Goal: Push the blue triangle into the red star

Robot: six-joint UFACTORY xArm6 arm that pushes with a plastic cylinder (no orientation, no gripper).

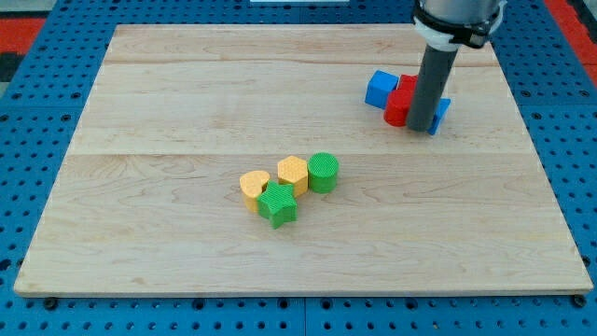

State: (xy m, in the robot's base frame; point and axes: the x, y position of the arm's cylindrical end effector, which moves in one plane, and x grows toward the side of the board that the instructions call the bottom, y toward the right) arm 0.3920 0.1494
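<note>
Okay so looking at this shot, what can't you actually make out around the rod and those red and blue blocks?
- Camera view: my tip stands in front of the cluster, so one red block's star shape is partly covered.
- The blue block behind the rod shows only a sliver; its shape and whether it touches a red one are unclear.
- The arm is cut off by the view's top.

Eight blocks sit on the board: two blue, two red, two yellow, two green.
</note>
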